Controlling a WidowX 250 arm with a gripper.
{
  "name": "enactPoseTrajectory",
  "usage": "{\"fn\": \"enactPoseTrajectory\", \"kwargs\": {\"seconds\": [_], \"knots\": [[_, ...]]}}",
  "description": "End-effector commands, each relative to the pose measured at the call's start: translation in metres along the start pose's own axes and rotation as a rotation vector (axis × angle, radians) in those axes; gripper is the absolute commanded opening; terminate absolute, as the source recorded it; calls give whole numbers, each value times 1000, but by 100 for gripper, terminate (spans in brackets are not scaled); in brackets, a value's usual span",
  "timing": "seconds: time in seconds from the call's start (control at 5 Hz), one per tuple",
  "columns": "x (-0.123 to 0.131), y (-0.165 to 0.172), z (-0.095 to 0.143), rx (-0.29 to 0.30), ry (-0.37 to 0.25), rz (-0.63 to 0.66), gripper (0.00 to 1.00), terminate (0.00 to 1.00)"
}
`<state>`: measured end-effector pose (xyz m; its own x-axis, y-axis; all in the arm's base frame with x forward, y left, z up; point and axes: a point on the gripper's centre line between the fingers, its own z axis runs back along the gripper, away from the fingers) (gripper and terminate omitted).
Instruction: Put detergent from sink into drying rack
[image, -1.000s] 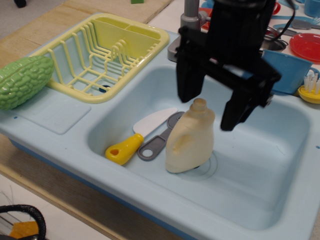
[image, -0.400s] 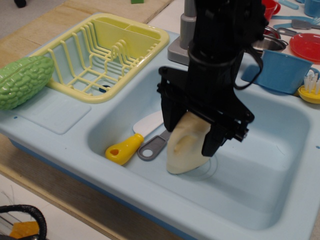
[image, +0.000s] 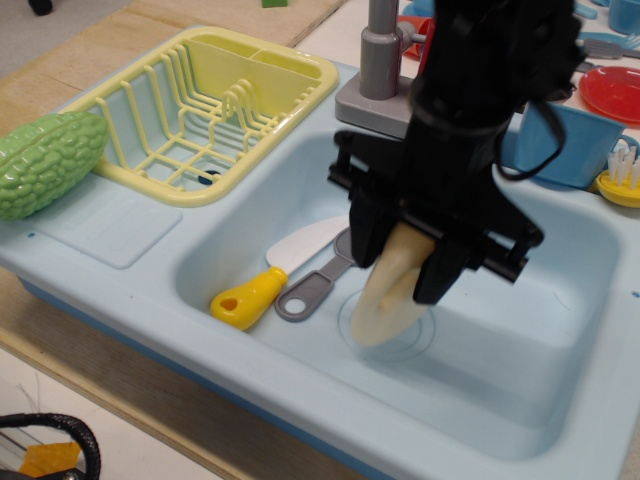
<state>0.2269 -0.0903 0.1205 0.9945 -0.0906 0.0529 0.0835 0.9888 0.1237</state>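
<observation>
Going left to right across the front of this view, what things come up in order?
Bumpy green toy gourd → yellow-handled toy knife with a white blade → grey toy utensil with a ring handle → cream plastic detergent bottle between the black gripper fingers.

Pale wooden tabletop under even light, grey floor beyond.

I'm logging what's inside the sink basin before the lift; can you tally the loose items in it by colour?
Cream: 1, the detergent, gripped by the pincer
Yellow and white: 1, the toy knife
Grey: 1, the utensil handle
Total: 3 inside the sink
</observation>
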Motion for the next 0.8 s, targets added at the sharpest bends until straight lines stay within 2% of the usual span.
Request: {"fn": "enactPoseTrajectory", "kwargs": {"seconds": [0.0,0.2,0.4,0.6], "knots": [[16,9,53,84,-3,18,0,0],[18,50,84,177,16,-15,0,0],[23,85,97,198,18,-50,0,0],[24,124,98,249,-23,-35,0,0]]}}
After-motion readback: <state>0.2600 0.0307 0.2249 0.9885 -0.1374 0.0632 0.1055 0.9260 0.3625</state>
